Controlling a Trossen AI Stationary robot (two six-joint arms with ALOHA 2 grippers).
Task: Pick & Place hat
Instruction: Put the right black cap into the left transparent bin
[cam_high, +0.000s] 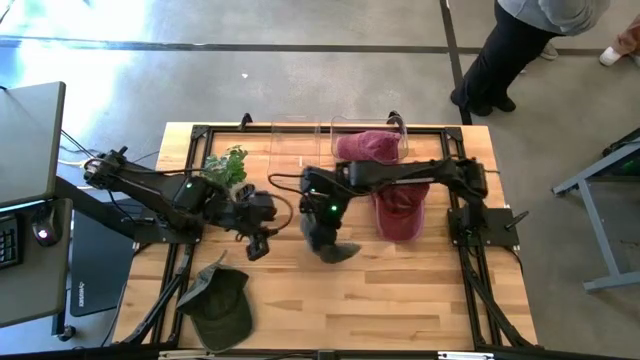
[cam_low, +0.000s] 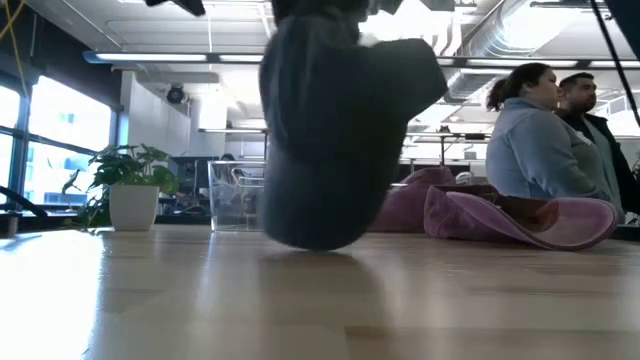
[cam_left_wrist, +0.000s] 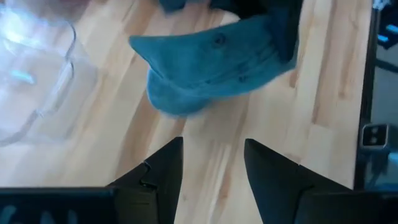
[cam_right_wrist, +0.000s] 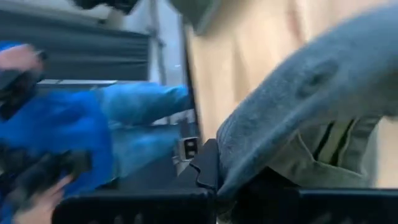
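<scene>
Grey hat (cam_low: 335, 130) is hanging nearest the low camera, clamped in my right gripper (cam_high: 322, 222) and brushing the table (cam_high: 400, 290) mid-board — pick done, placing pending — while my left gripper (cam_high: 262, 243) is waiting beside it, fingers apart.

A potted plant (cam_high: 226, 167) stands just behind the left pincer, at the table's (cam_high: 380, 300) far left. Clear plastic containers (cam_high: 300, 137) sit along the far edge, behind the right pincer. Beyond the table, a person (cam_high: 520, 45) stands on the floor, well apart from both pincers.
</scene>
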